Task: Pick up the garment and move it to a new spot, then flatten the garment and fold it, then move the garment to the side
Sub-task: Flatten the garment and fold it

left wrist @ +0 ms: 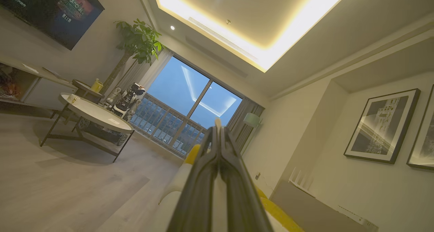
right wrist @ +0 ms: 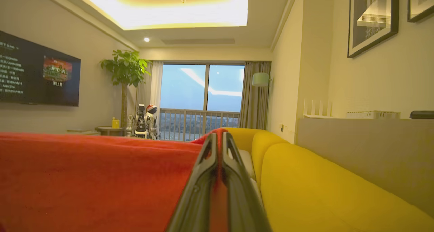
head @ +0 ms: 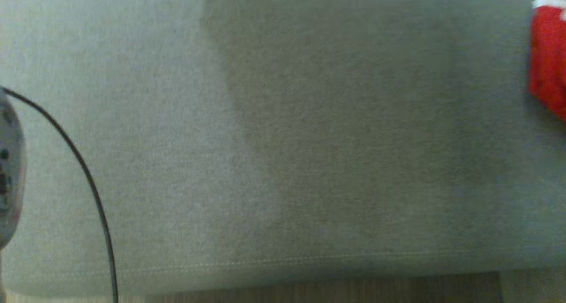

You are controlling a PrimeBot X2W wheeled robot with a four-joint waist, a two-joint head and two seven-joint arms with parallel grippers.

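Grey sofa seat spans head view. Red garment shows at 2 o'clock edge. Right gripper: fingers pressed together, red cloth alongside at 9 o'clock and beneath; pinch unclear. Left gripper: fingers together, something pale between, raised into room. Black cable at 8 o'clock.

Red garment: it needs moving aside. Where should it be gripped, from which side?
Grip the red garment from the yellow backrest side, at the edge where cloth peaks by the shut fingers of the right gripper, which seem to pinch it; the rest hangs broad alongside.
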